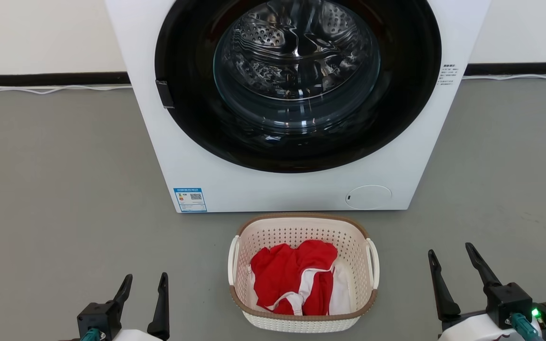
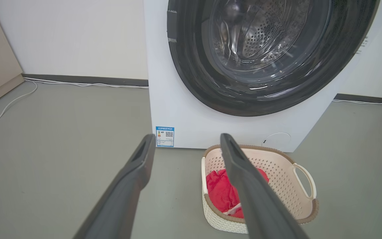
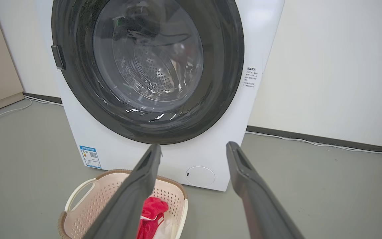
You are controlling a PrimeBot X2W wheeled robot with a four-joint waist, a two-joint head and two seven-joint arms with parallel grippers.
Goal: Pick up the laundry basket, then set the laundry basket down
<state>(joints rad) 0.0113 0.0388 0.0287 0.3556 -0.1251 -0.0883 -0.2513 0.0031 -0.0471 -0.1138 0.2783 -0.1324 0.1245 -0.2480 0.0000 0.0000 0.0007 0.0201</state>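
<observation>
While both arms sit low at the near edge of the head view, the left gripper has its two dark fingers spread apart and grips nothing. Right gripper: same, fingers parted, not touching anything.

Between the two, on the grey floor, stands the laundry basket, upright. It is clear of both grippers, with the left gripper well to its left and the right gripper well to its right. One white handle is on its left wall, the other on its right.

Contents: a crumpled red garment with white trim, lying partly over a white cloth at the right side.

Just beyond the far rim, a narrow strip of floor, then the washer. Blue label low on its left, round cap low on its right. Perforated drum visible through the glass door.

Farthest: a white cable along the dark skirting.
</observation>
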